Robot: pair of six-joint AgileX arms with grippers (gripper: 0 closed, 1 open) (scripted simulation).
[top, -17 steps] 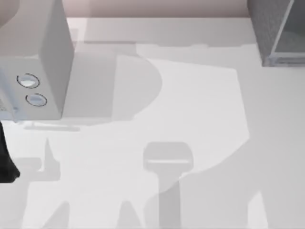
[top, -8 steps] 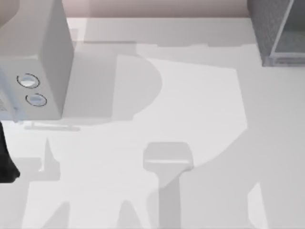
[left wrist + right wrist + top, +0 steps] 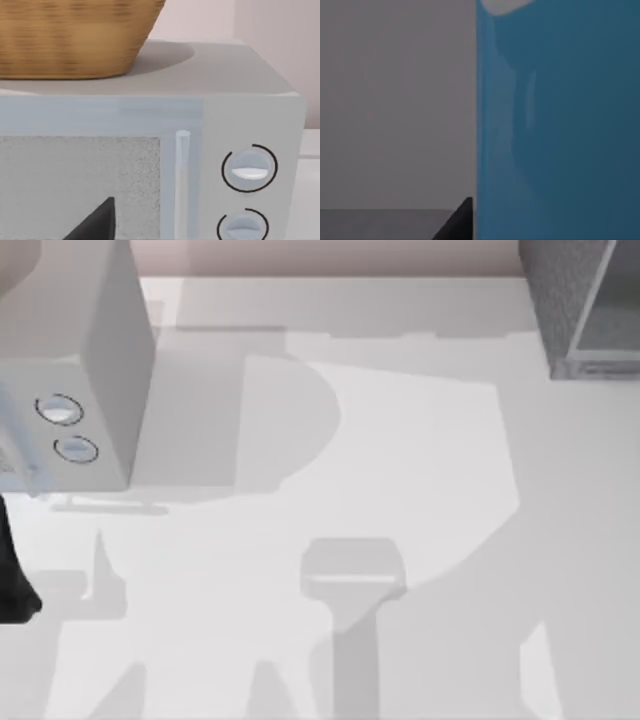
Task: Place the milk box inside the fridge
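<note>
The milk box point(image 3: 555, 130) stands very close in the right wrist view, a bright blue face with a bit of white at its top. A dark part of my right gripper point(image 3: 460, 222) shows right beside the box's edge. The fridge point(image 3: 580, 305) is the dark speckled cabinet with a pale frame at the table's far right corner in the top view. My left arm point(image 3: 12, 585) is parked at the table's left edge. A dark part of the left gripper point(image 3: 95, 226) points at the front of the dialled box.
A plain grey box with two round dials point(image 3: 75, 390) stands at the far left of the table. It carries a woven basket point(image 3: 70, 37) on its top. Arm shadows lie across the white table point(image 3: 420, 470) in the middle and front.
The edge of the large shadow on the table's right side has crept slightly leftward. The left arm, the fridge and the dialled box have not moved.
</note>
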